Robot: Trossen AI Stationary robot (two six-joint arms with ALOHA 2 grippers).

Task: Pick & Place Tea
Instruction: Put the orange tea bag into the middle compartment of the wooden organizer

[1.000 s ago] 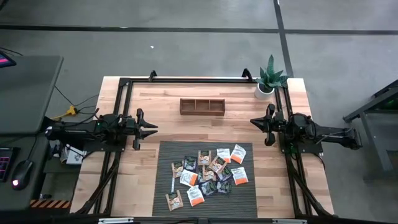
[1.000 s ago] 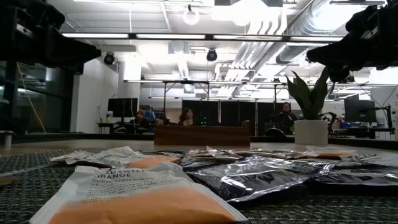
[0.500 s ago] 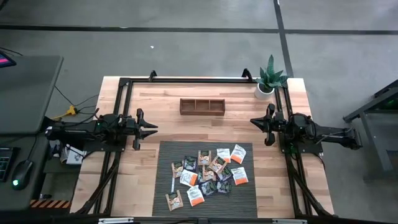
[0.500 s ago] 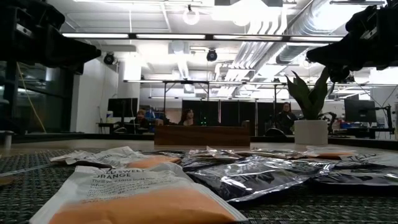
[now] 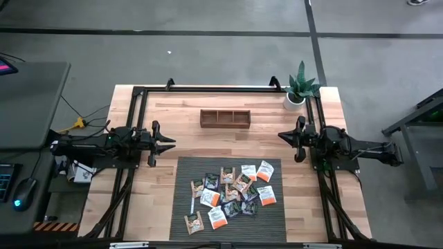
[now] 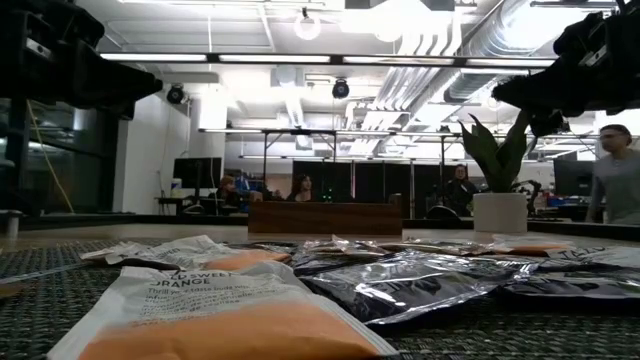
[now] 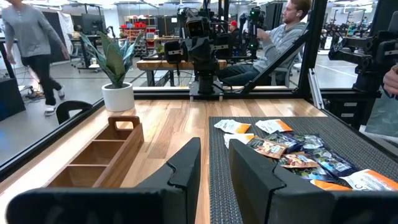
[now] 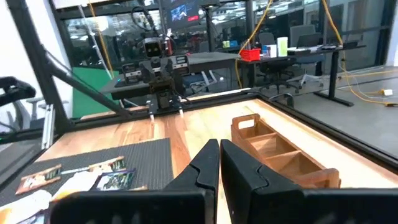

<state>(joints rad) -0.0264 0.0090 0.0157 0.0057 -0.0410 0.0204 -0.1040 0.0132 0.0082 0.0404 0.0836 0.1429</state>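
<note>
Several small tea sachets (image 5: 232, 190), orange, white, tan and dark, lie flat in a loose heap on a dark ribbed mat (image 5: 273, 214) at the table's near middle. They fill the foreground of the low view (image 6: 230, 300) and also show in the left wrist view (image 7: 292, 149). My left gripper (image 5: 172, 143) hovers level at the table's left side, open, with nothing between its fingers (image 7: 214, 155). My right gripper (image 5: 280, 135) hovers level at the right side, shut on nothing (image 8: 219, 152). Both are well clear of the tea.
A wooden tray with three compartments (image 5: 225, 118) stands past the mat toward the far edge. A potted plant (image 5: 301, 88) sits at the far right corner. A thin white strip (image 5: 192, 204) lies on the mat's left part. Black frame rails (image 5: 208, 88) border the table.
Both arms and the sachets have kept still. In the low view a person has come into sight in the room beyond the table, at the picture's right edge.
</note>
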